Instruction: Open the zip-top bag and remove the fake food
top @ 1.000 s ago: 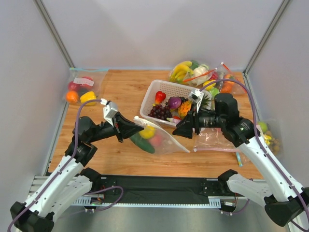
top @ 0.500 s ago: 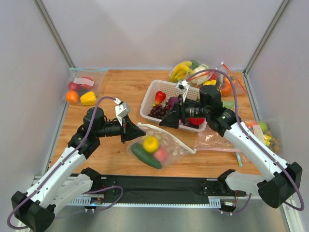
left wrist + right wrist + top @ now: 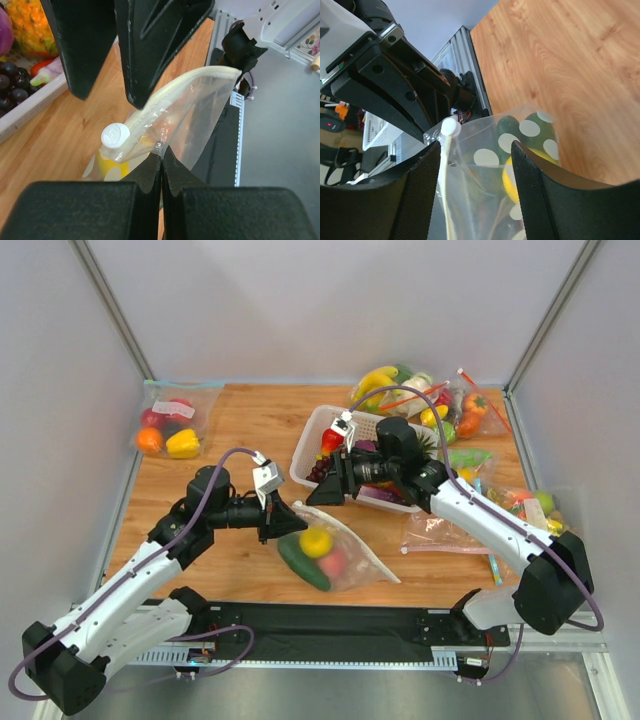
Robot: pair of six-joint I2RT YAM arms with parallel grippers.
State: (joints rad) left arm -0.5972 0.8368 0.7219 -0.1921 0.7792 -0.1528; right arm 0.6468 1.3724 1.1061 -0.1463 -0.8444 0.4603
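While the fake food [image 3: 314, 538], namely cucumber [image 3: 297, 562], yellow fruit [image 3: 317, 542] and pink peach [image 3: 335, 562], is inside the zip-top bag [image 3: 355, 560] held up above the table [image 3: 240, 430] between the arms, removal has not begun. Left gripper [image 3: 298, 523]: clenched on the bag's top edge beside the white slider [image 3: 115, 135]. Right gripper [image 3: 313, 497]: jaws spread, straddling the zip strip [image 3: 446, 200], gripping nothing. Seal parted or not: cannot be told. Outstanding: run slider, open mouth, lift out each piece.

**Left arm** [image 3: 125, 590] and **right arm** [image 3: 485, 522]: white tubular links, black joint housings, black bases. A grey-purple cable [image 3: 400, 390] runs along each arm. A small white camera block [image 3: 266, 478] sits at each wrist. **Left claw** [image 3: 298, 523] and **right claw** [image 3: 312, 499]: matte black, with wedge-shaped, lightly scuffed fingers [image 3: 82, 45].
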